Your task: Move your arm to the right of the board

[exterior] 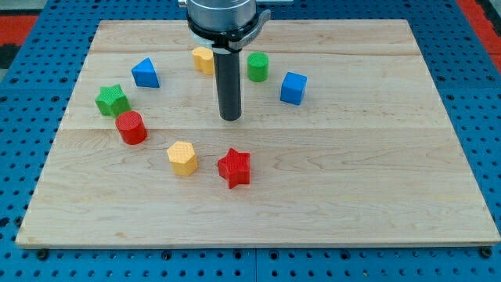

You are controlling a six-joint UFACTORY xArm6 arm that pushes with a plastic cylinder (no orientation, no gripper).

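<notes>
Board (376,180) of pale grained wood lies bare on the view's right, and my tip (230,117) — a plain dark rod with nothing to open or hold — stands mid-ring touching no block, so a rightward slide drifting upward could clip the matte blue cube (293,88) or green cylinder (257,66).

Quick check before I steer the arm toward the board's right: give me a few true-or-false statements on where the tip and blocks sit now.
1. My tip touches the red star. False: it stands apart, nearer the view's top.
2. The blue cube lies to the view's right of my tip. True.
3. The green cylinder sits at the view's bottom edge. False: it is near the top, beside the rod.
4. The red cylinder sits just below the green star. True.
5. The wooden board carries blocks on its right part. False: none lie beyond the blue cube.
</notes>
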